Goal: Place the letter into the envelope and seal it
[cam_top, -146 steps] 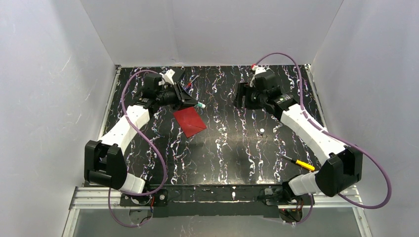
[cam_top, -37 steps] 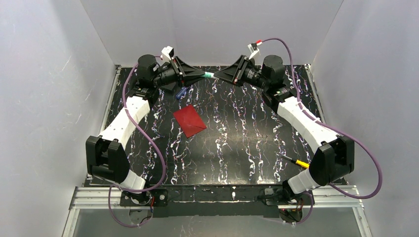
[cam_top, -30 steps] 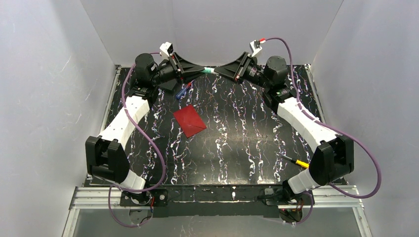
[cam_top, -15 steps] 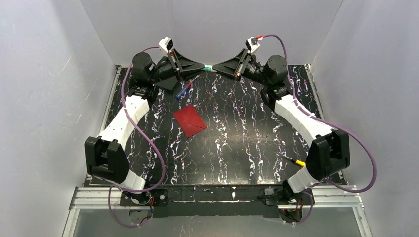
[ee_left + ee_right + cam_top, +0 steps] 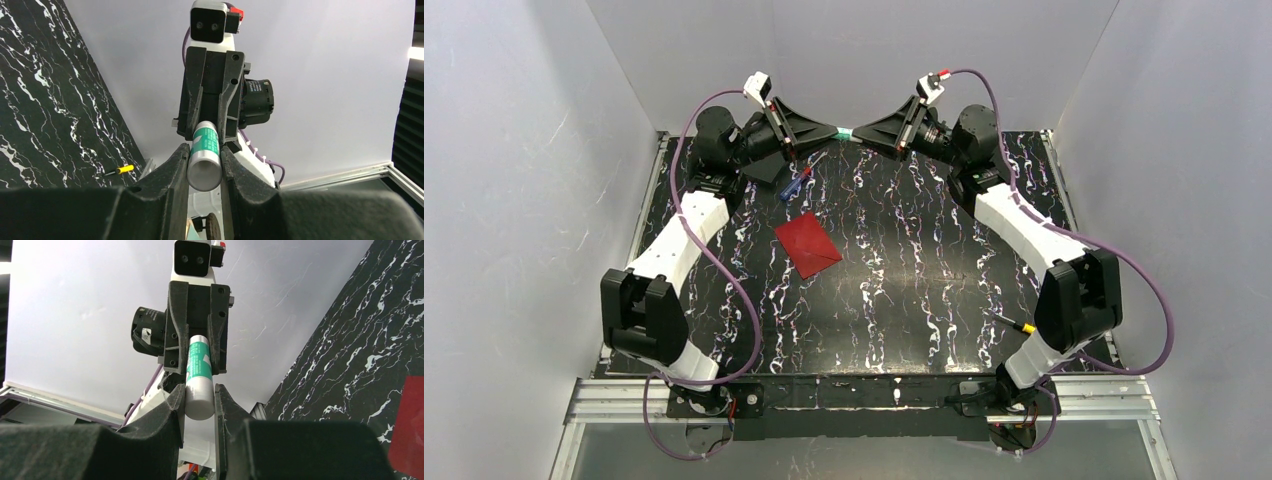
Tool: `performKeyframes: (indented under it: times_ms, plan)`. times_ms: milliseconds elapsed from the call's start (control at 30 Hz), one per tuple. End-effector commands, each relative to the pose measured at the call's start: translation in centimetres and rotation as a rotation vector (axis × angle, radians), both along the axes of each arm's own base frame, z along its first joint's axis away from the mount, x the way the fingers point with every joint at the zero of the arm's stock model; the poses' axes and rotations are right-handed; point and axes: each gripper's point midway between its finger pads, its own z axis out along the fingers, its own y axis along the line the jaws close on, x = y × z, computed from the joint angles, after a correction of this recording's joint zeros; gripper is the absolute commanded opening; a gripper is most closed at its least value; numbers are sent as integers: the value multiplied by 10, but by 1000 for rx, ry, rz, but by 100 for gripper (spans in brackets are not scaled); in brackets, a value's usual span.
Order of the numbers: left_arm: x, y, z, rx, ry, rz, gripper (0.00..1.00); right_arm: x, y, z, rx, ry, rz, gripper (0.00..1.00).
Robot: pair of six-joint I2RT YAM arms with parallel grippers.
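Both arms are raised over the far edge of the black, white-veined table (image 5: 904, 300), and their grippers meet tip to tip. Between them is a small white cylindrical tube with a green label (image 5: 204, 169). It is probably a glue stick, though the print is too small to read. The left gripper (image 5: 204, 152) is clamped on one end of it and the right gripper (image 5: 199, 390) on the other, so the tube hangs in the air between the two.

The bright red paper envelope (image 5: 808, 245) lies flat on the table, left of centre, well apart from both grippers. A blue-and-red-handled screwdriver (image 5: 798, 181) lies just beyond it, beside a flat black rectangular object (image 5: 764, 171) below the left gripper. A yellow-handled screwdriver (image 5: 1022, 326) lies near the right arm's elbow.
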Motion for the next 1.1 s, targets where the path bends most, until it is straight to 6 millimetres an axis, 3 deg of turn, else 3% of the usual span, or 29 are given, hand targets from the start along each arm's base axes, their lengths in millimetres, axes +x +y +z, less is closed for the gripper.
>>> performKeyframes:
  times_ms: [0, 300, 533, 767, 833, 967, 1067]
  plan:
    - [-67, -56, -18, 40, -30, -298, 0, -39, 45, 2, -4, -25, 154, 1]
    - [-86, -71, -29, 58, -38, -398, 0, -41, 54, 5, 66, -44, 175, 1]
    - [-91, -76, -36, 63, -22, -463, 0, -37, 65, 7, 94, -44, 199, 1]
    - [-91, -78, -34, 66, -47, -495, 0, -32, 73, -3, 72, -18, 197, 1]
    - [-85, -72, -35, 67, -40, -473, 0, -17, 59, -2, 60, -21, 138, 1]
    - [-64, -51, -51, 107, -31, -361, 1, 19, 4, -18, -14, -11, -37, 1]
    - [-54, -37, -67, 164, -24, -271, 42, 33, -30, -46, -138, 20, -147, 1]
